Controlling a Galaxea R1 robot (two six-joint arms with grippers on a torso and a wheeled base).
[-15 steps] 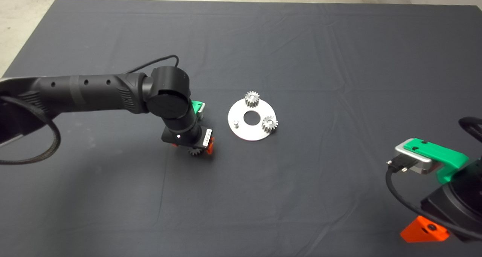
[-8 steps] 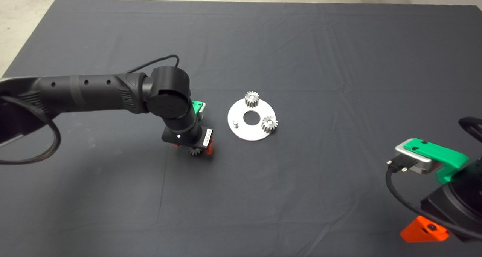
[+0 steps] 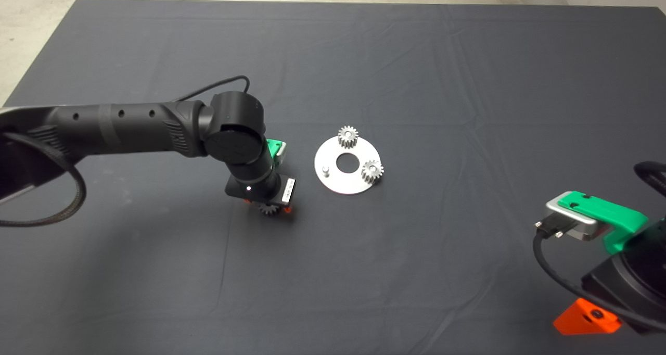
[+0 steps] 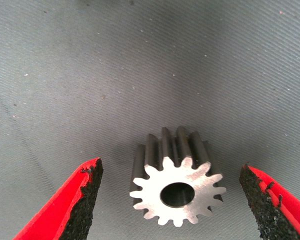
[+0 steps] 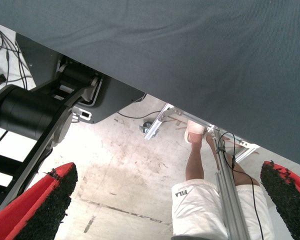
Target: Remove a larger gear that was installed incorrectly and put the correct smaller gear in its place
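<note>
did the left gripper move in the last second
Yes, slightly: the left gripper sank toward the gear on the mat, measured against the unmoved plate.

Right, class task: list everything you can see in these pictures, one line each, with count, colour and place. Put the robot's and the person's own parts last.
gear between the fingers: one, bright silver, wide dark bore, flat on the mat left of the disc.
gears on the disc: two, silver, at its far edge and its right edge.
disc: one, silver, round, central hole, mid-mat.
bare peg: one, silver, on the disc's left side.
mat: one, dark grey, covering the table.
left gripper: green, red fingers open either side of the gear.
right gripper: green, fingers open, parked at lower right.
person's leg: white shorts, on the floor beyond the mat.
</note>
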